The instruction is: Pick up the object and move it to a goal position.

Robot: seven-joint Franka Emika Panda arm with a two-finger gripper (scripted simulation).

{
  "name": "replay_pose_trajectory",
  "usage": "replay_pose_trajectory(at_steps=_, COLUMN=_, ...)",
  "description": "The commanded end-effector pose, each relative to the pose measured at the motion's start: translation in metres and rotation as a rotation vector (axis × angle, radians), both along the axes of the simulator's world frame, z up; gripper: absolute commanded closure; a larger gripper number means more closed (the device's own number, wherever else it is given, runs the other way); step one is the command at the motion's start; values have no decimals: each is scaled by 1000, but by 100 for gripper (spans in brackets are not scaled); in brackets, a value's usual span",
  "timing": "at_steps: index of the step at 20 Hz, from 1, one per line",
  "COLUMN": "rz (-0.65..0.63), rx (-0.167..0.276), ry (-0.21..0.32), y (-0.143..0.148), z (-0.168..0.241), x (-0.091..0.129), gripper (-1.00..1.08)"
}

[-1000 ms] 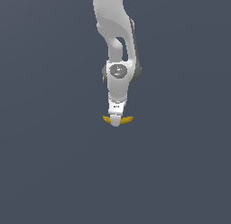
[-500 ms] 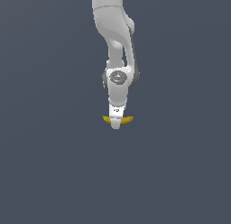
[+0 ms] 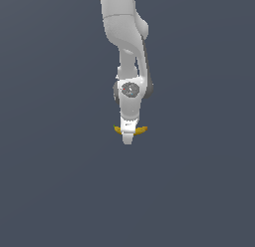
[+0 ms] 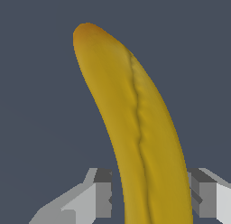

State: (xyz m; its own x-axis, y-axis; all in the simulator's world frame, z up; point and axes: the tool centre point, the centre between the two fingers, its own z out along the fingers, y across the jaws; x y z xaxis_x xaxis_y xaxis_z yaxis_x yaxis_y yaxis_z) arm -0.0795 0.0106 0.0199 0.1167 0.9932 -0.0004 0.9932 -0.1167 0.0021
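Roughly, what I saw from my station at that moment:
Arm: my white Panda arm (image 3: 124, 32) came down from the top edge of the exterior view, wrist pointing straight down over the plain dark grey counter (image 3: 50, 191)
Tool: the tool (image 3: 128, 137) sat at the lowest point of the arm, near the middle of the exterior view; from that side I saw it edge-on, as one narrow white tip
Tool state: in the wrist view one grey finger (image 4: 97, 196) stood on one side of the fruit and the other on the opposite side, with a sliver of dark counter between the first pad and the peel; on the other side I could not tell whether the pad touched; so the jaws were apart around it and I could not call it a firm clamp
Object: the yellow banana (image 3: 140, 131) lay crosswise behind the tool, its two darker ends poking out to the exterior view's left and right of the white tip
Object close up: in the wrist view the banana (image 4: 135, 128) ran between the two fingers and curved away to an orange-brown tip, a crease along its peel
Height: I could not tell whether the banana rested on the counter or hung clear of it
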Motion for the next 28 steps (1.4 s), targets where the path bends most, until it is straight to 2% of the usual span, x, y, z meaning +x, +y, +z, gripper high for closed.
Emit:
replay_pose_trajectory(at_steps=1, rz=0, rx=0, ry=2, y=0, z=-1, x=-1, gripper=108)
replay_pose_trajectory(at_steps=10, rz=0, rx=0, ry=-1, y=0, z=1, x=1, gripper=108)
replay_pose_trajectory(at_steps=15, rz=0, rx=0, ry=-1, y=0, z=9, x=9, gripper=108)
replay_pose_trajectory(at_steps=21, rz=1, rx=2, ry=0, y=-1, z=32, x=30, gripper=108)
replay_pose_trajectory(at_steps=28, rz=1, rx=4, ry=1, y=-3, z=73, x=69, gripper=108)
